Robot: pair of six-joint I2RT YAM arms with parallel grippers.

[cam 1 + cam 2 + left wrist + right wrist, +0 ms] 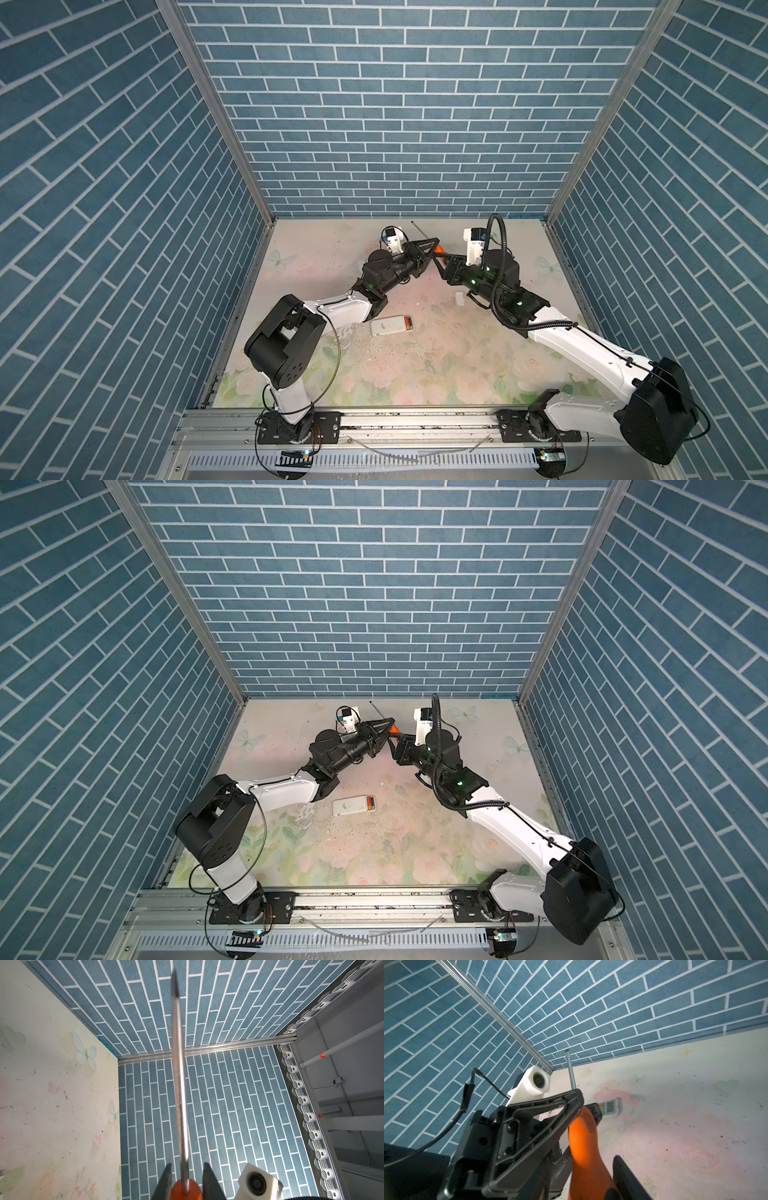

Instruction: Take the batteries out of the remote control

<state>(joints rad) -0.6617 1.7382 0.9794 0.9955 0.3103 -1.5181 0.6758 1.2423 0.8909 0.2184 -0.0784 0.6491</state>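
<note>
The white remote control [388, 326] [347, 807] lies face down on the floral table between the two arms. Its open end shows the batteries [408, 322] [370, 803], black and orange-gold, lying side by side inside it. Both grippers are well behind it, raised near the table's middle back. My left gripper [434, 243] [187, 1167] is shut on an orange-handled screwdriver [439, 249] [585, 1136], with the metal shaft [180, 1084] pointing toward the back wall. My right gripper [441, 266] [591, 1155] straddles the handle's rear end, with a small gap at one finger.
A small white rectangular cover [459, 297] lies on the table beside the right arm. A second white device with a screen [611, 1108] rests on the table beyond the left gripper. Blue brick walls close in the back and both sides.
</note>
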